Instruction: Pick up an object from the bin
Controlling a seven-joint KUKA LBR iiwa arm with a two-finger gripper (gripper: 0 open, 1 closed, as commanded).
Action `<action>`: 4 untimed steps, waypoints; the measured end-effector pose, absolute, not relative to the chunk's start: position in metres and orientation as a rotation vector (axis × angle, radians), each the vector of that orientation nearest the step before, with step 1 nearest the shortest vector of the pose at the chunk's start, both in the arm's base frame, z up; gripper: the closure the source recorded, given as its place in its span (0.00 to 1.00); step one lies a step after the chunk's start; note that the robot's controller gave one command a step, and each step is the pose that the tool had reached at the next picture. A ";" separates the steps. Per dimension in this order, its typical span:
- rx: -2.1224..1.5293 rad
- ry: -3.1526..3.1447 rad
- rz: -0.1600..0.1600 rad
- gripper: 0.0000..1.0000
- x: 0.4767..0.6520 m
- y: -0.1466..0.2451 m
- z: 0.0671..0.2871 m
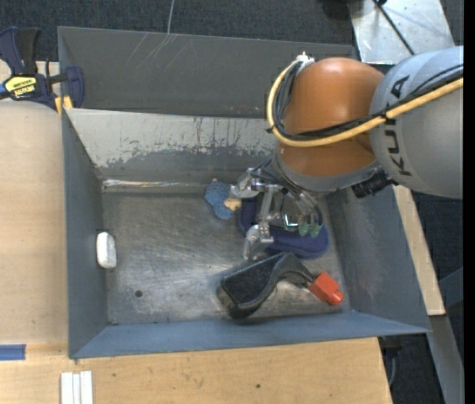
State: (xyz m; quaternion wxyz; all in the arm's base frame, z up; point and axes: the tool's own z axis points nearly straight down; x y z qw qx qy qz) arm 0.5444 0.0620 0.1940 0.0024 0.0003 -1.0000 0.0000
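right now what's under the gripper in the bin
What looks like dark blue cloth lies under the gripper, a lighter blue piece beside it toward the back wall. The gripper covers its middle, so anything else there is hidden.

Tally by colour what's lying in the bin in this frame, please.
White: 1, small lump by the left wall
Blue: 2, lighter piece and darker piece
Black: 1, black tool near the front wall
Total: 4
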 end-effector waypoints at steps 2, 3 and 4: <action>0.038 -3.170 0.003 0.00 0.563 -0.028 0.118; 0.036 -3.154 0.000 1.00 0.558 -0.027 0.111; -0.035 -3.153 0.000 1.00 0.553 -0.019 0.210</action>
